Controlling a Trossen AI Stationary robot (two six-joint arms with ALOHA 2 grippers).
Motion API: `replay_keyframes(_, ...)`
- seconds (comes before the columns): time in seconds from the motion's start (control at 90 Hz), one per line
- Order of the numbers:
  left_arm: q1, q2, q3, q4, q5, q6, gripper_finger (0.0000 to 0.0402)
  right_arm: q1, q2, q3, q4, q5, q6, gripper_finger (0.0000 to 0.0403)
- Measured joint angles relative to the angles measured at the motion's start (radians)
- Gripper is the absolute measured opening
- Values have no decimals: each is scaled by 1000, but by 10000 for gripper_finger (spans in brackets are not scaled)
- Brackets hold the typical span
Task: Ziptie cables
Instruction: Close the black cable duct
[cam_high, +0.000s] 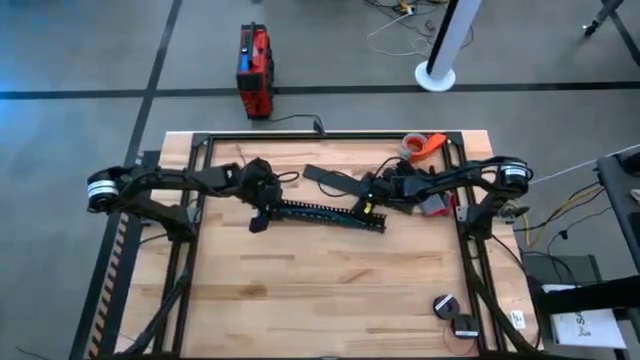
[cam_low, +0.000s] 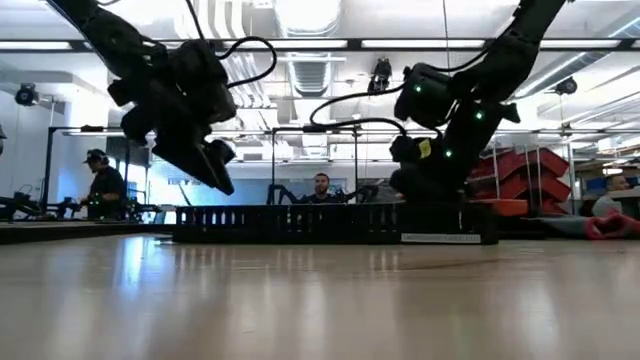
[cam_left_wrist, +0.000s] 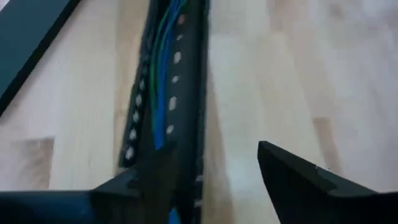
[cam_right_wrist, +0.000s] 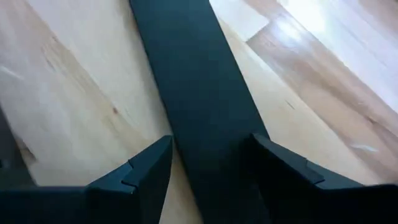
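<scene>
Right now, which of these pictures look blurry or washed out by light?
Left wrist view: soft and smeared, though the green and blue cables in the black slotted rail still read. Right wrist view: window-like glare on the table. Low view: bright ceiling lights leave both arms as silhouettes. High view: evenly lit.

Green and blue cables (cam_left_wrist: 163, 68) in a black slotted rail (cam_left_wrist: 186, 74) — pale wood table (cam_left_wrist: 298, 74)

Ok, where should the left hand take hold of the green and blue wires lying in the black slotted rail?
Pinch the green and blue wires from straight above, fingers in line with the black slotted rail: they lie lengthwise inside it, so its walls block a sideways pinch. The open left hand sits by that rail end.
</scene>
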Motion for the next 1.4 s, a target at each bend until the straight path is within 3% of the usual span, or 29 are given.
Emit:
replay_keyframes(0.222, -13, -5, 1, -7, 139, -1, 216, 124, -96, -9, -69, -76, 32, 199)
replay_keyframes(0.389, -26, -10, 1, 31, 139, 12, 209, 161, -202, -8, -51, 24, 57, 199)
replay_keyframes(0.622, -25, -9, 1, 179, 134, 30, 198, 146, -200, -6, -80, 7, 3, 199)
replay_keyframes(0.7, -28, -1, -6, 274, 91, 45, 193, 146, -197, -10, -108, 1, 3, 199)
replay_keyframes(0.811, -43, 52, -18, 351, 66, -1, 186, 146, -201, -6, -72, 1, 4, 199)
replay_keyframes(0.933, -77, 147, -12, 356, 58, 53, 178, 146, -203, -6, -70, 3, 11, 199)
replay_keyframes(1.4, -138, 459, 152, 368, 9, 97, 142, 146, -204, -6, -64, 4, 11, 199)
